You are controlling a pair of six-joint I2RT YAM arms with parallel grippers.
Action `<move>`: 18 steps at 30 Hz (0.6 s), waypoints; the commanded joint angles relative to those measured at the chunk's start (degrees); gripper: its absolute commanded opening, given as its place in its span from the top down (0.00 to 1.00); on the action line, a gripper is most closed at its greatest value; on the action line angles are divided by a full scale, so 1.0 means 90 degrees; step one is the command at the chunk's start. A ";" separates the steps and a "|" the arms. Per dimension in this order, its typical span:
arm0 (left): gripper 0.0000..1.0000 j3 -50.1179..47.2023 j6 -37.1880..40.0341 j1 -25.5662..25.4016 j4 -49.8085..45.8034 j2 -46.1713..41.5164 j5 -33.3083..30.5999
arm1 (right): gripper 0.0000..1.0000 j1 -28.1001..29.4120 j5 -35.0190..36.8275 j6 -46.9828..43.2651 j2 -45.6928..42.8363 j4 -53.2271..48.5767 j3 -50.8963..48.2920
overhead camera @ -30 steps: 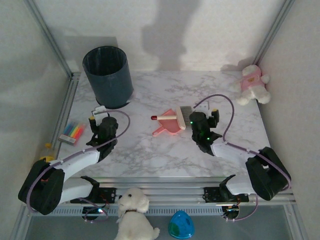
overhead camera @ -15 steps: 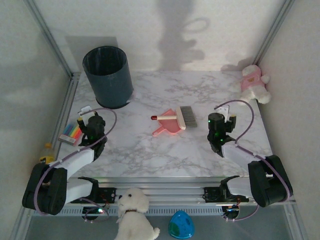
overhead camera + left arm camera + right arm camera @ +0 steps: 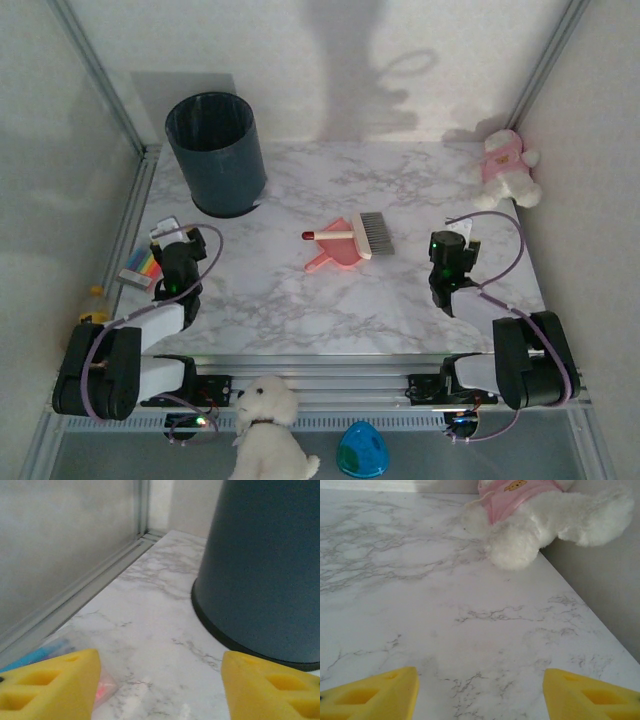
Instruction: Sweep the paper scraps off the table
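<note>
You see the left gripper (image 3: 160, 692) with its two yellow wedge-shaped foam fingers (image 3: 50, 685) wide apart, bare white marble-patterned table (image 3: 150, 620) between them. A dark grey round bin (image 3: 265, 565) stands upright at right. An aluminium rail (image 3: 95, 580) borders the left, and a multicoloured pack of sticky notes (image 3: 40, 652) lies beside it.

Pale, off-white walls close me in on three sides. The back wall (image 3: 250, 50) stands behind the far edge of my desk (image 3: 300, 310), and the left wall (image 3: 50, 150) and right wall (image 3: 600, 150) flank it. Aluminium rails (image 3: 100, 75) climb from the desk's two far corners and slant outward. Another rail (image 3: 90, 585) runs along the desk's left edge at the foot of the left wall. The light is soft and even. A tall, blurred shadow (image 3: 345, 60) falls on the middle of the back wall. Past the desk's near edge lies a lower grey surface (image 3: 500, 450).
</note>
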 commanded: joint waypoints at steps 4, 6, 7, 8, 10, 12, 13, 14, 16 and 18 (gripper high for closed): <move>0.25 -0.0436 0.0271 0.0119 0.1295 0.0085 0.0792 | 0.33 -0.0112 -0.0406 0.0077 0.0215 0.0755 -0.0193; 0.23 -0.0503 0.0344 0.0157 0.1505 0.0153 0.1050 | 0.33 -0.0129 -0.0454 0.0028 0.0248 0.0946 -0.0246; 0.23 -0.0544 0.0393 0.0186 0.1630 0.0199 0.1234 | 0.33 -0.0144 -0.0488 0.0016 0.0259 0.1003 -0.0266; 0.23 -0.0591 0.0411 0.0198 0.1757 0.0258 0.1358 | 0.33 -0.0148 -0.0508 0.0008 0.0254 0.1043 -0.0281; 0.22 -0.0699 0.0410 0.0262 0.2050 0.0314 0.1643 | 0.33 -0.0178 -0.0679 -0.0075 0.0258 0.1346 -0.0403; 0.22 -0.0783 0.0420 0.0332 0.2281 0.0369 0.1910 | 0.33 -0.0230 -0.0829 -0.0109 0.0279 0.1609 -0.0490; 0.23 -0.0781 0.0419 0.0373 0.2293 0.0378 0.2009 | 0.33 -0.0272 -0.0942 -0.0109 0.0297 0.1654 -0.0495; 0.23 -0.0771 0.0411 0.0405 0.2286 0.0385 0.2116 | 0.33 -0.0309 -0.1057 -0.0109 0.0312 0.1670 -0.0491; 0.23 -0.0767 0.0410 0.0461 0.2302 0.0404 0.2291 | 0.33 -0.0357 -0.1254 -0.0117 0.0346 0.1764 -0.0501; 0.23 -0.0731 0.0407 0.0515 0.2344 0.0475 0.2427 | 0.33 -0.0400 -0.1450 -0.0119 0.0390 0.1857 -0.0510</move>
